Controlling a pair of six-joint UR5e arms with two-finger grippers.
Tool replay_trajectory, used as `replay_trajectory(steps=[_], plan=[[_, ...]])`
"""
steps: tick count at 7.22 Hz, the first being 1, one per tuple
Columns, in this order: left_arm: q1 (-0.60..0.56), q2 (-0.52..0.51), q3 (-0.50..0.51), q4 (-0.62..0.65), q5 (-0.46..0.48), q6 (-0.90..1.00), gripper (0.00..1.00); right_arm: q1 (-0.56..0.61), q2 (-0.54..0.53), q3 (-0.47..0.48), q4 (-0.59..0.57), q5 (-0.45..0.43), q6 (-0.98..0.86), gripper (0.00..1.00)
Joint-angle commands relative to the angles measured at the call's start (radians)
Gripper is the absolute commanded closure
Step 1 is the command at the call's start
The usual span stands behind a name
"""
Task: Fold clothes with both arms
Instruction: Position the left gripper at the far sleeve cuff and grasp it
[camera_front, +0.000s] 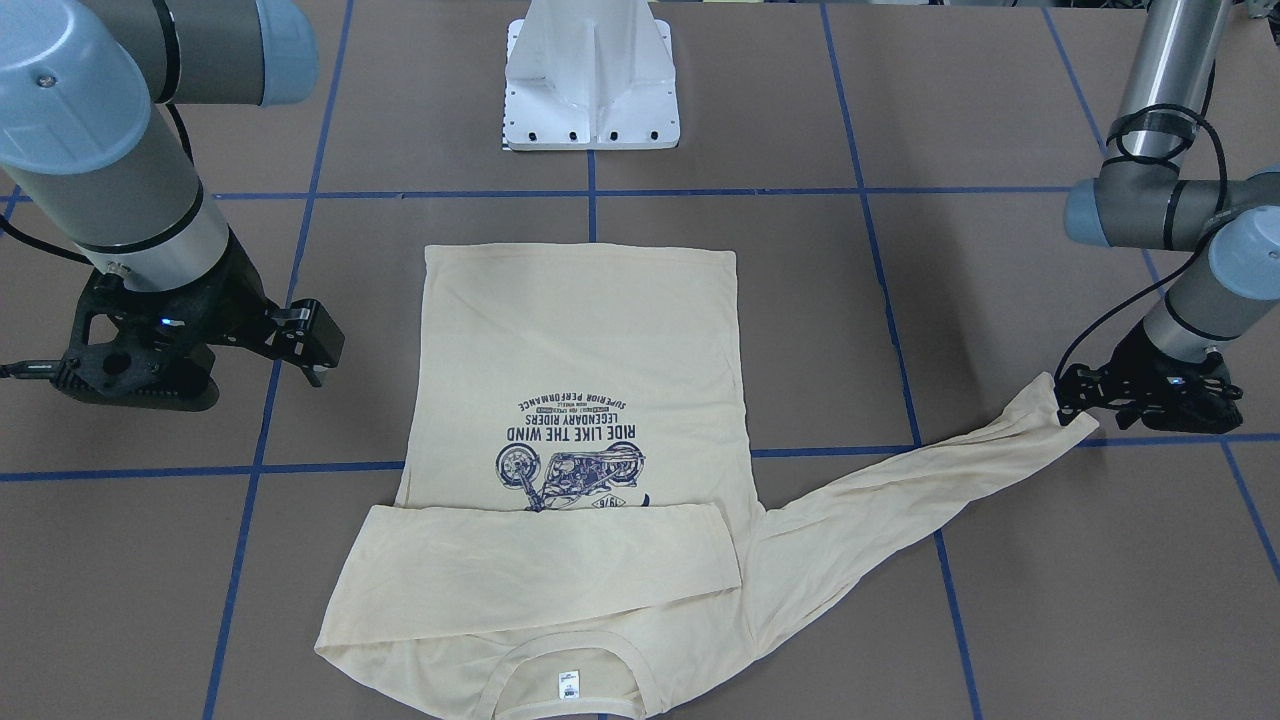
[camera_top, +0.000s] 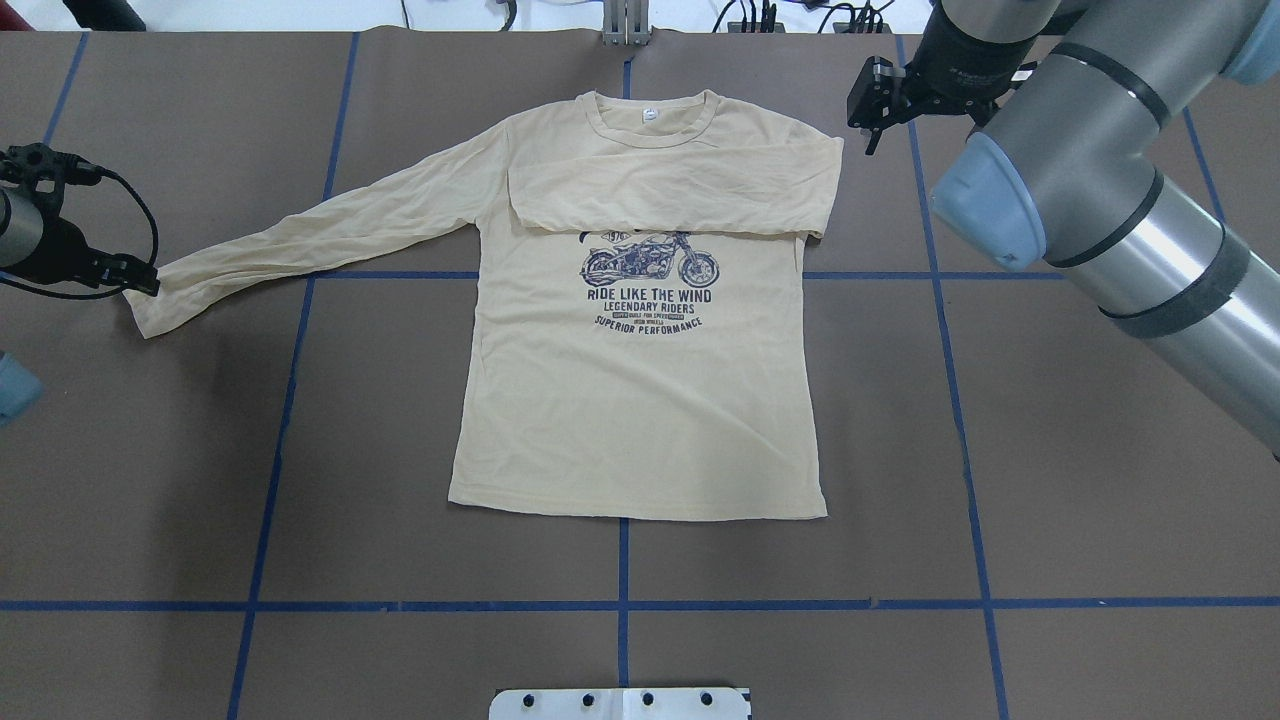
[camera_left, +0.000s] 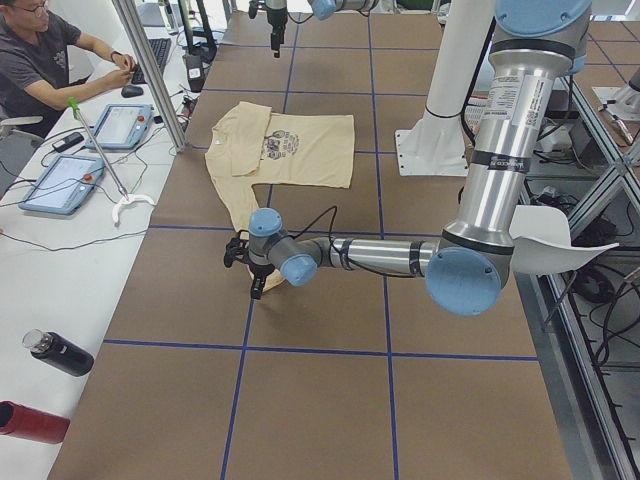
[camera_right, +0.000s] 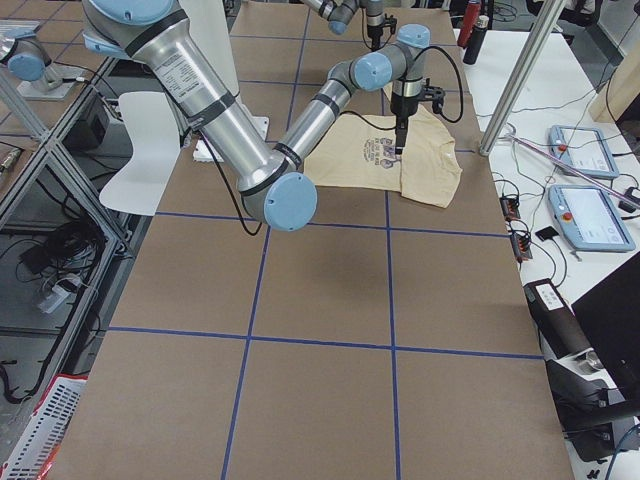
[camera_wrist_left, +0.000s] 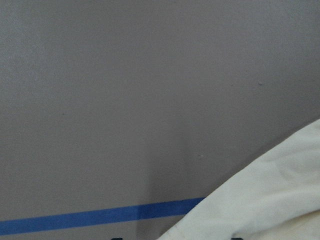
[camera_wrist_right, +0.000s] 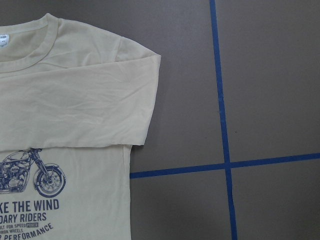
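Facing the robot, we saw the shirt (camera_front: 580, 340) flat on the counter (camera_front: 1000, 100), its outstretched sleeve (camera_front: 880, 485) running straight to the left claw (camera_front: 1075, 410), clenched on the cuff (camera_front: 1042, 400). Overhead, the right claw (camera_top: 878, 120) hung near the other shoulder (camera_top: 812, 142); released or clenched, we couldn't tell.

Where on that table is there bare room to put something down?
Bare: the wide strip between the T-shirt hem and the white base plate. Crowded: around the stretched sleeve in the left hand, and the shoulder beside the right hand.
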Motion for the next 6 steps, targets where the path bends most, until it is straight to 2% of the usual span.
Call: replay_trajectory(steps=[1,3,6], plan=[[0.001,-0.003,0.001,0.0,-0.002,-0.001,0.21,0.005,0.0,0.0,-0.002,0.0,-0.003,0.0],[0.003,-0.003,0.001,0.0,-0.002,-0.001,0.35,0.009,0.0,0.0,-0.002,0.0,-0.003,0.0],[0.003,-0.004,0.001,0.0,-0.009,0.001,0.34,0.013,0.0,0.0,-0.003,0.0,-0.006,0.0]])
